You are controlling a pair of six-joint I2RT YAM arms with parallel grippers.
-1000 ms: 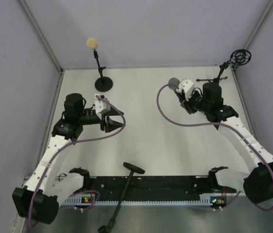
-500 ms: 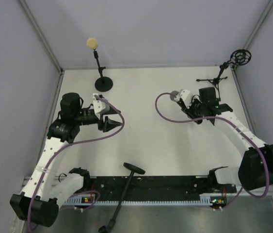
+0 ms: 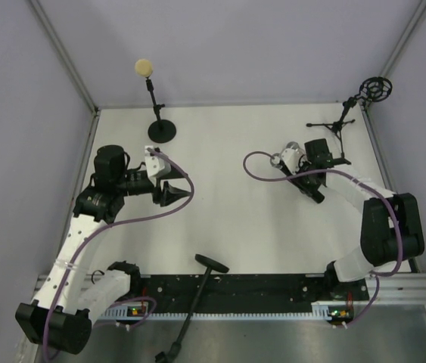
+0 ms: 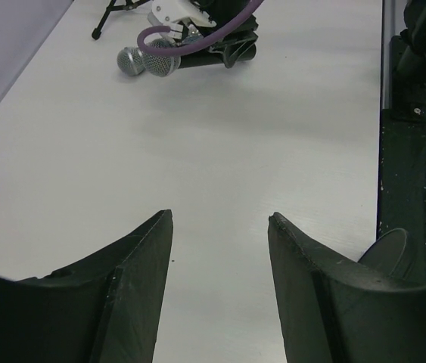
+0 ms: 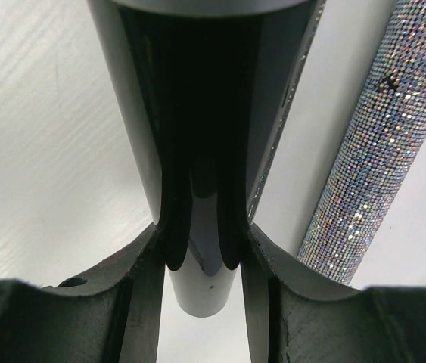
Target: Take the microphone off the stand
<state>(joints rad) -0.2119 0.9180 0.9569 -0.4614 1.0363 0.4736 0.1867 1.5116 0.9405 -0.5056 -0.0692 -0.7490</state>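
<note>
My right gripper is shut on a dark glossy microphone, gripping it near its tail end and holding it low at the table. A glitter-covered microphone lies right beside it. In the left wrist view both mesh heads lie side by side on the table by the right gripper. The tripod stand with its ring mount is at the back right, its mount holding nothing. My left gripper is open and holds nothing, its fingers above bare table.
A round-base stand topped with a beige foam ball stands at the back left. Another stand lies across the front rail. Purple cables loop from both wrists. Walls enclose the table's back and sides.
My right arm has come down and toward the near side, bringing the microphone from above the table to its surface. The left arm has barely moved.
</note>
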